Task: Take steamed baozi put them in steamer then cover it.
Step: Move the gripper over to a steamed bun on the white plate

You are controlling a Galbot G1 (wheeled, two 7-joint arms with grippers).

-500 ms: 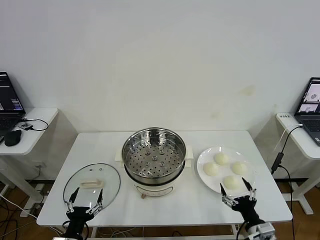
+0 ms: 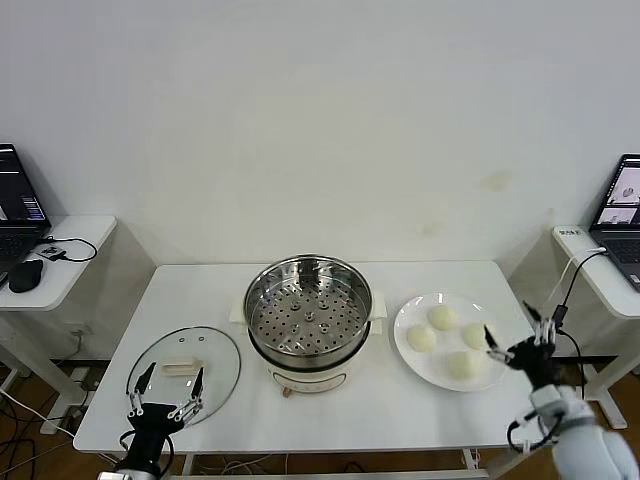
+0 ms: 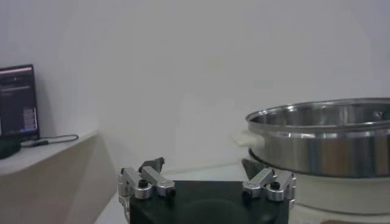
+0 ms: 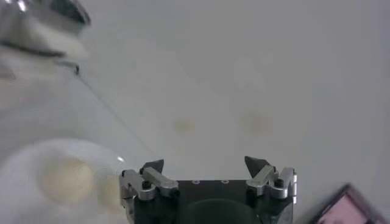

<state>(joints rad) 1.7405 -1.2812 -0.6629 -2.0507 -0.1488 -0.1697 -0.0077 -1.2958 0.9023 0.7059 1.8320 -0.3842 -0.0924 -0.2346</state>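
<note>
The baozi (image 2: 447,338), four pale buns, sit on a white plate (image 2: 405,352) in the head view, just to the left of the right gripper (image 2: 518,340). That gripper hangs over the plate's right rim with its fingers spread wide and nothing between them; the nearest bun lies close to its left fingertip but apart from it. Farther left of it stands the steamer (image 2: 308,310), its perforated tray bare, on the white table (image 2: 380,400). The left gripper (image 2: 166,383) is at the table's near left edge, over the near rim of the cover (image 2: 184,365), which lies flat on the table left of the steamer. Its fingers are spread too and grip nothing.

In the left wrist view, the left gripper (image 3: 204,173) shows both fingertips far apart with empty space between them. The steamer (image 3: 323,137) rises ahead of it and off to one side, its shiny wall above the white base.

In the right wrist view, the right gripper (image 4: 204,167) is likewise wide open and empty. The plate (image 4: 24,182) lies ahead and to the side, with two buns (image 4: 64,179) blurred on it, and a corner of the steamer (image 4: 42,21) shows farther off.
</note>
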